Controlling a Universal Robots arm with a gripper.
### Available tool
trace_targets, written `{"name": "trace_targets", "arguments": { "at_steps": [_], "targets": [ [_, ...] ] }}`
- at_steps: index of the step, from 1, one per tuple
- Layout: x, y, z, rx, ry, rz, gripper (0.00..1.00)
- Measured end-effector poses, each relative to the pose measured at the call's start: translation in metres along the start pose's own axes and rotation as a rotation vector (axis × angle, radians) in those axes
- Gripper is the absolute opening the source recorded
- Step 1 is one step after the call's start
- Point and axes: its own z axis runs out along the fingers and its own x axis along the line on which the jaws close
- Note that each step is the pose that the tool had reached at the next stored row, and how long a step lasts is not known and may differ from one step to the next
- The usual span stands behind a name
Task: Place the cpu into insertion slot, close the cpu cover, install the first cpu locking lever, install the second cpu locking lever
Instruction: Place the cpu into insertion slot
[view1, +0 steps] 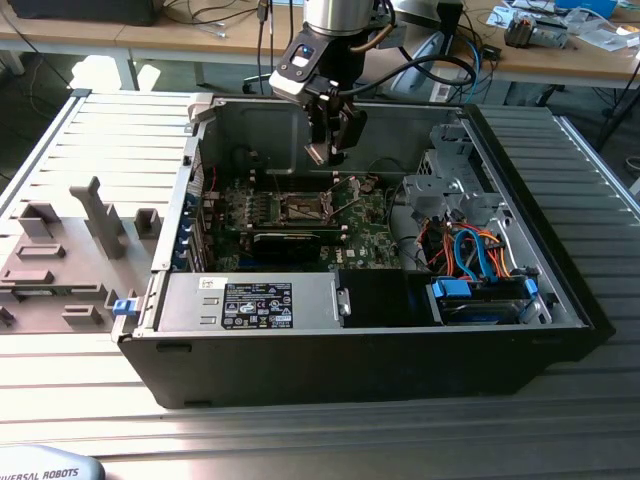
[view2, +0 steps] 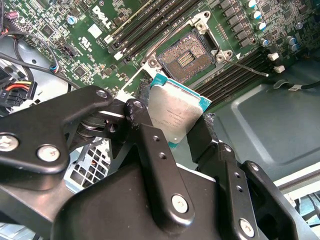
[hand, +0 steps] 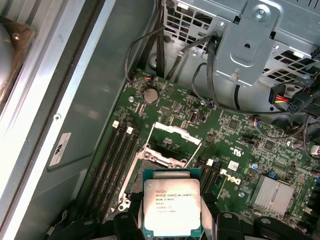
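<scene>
Hovering over the computer case (view1: 560, 300) and its motherboard (view1: 372, 236), our gripper (view1: 327, 152) sits above the insertion slot (view2: 186, 57), whose cpu cover (hand: 176, 129) stands raised. Its fingers (view2: 145, 131) are clamped on the cpu (hand: 171, 206); we'd square its corners to the slot while lowering.

We are holding the cpu (view2: 177, 112) above the motherboard (hand: 227, 145) inside the case (view1: 350, 375), near the socket (view2: 187, 56) but apart from it.
</scene>
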Motion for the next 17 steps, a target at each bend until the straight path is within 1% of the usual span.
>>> {"name": "trace_targets", "arguments": {
  "at_steps": [17],
  "targets": [
    [0.0000,0.0000,0.0001,0.0001,-0.0002,0.011,0.54]
  ]
}}
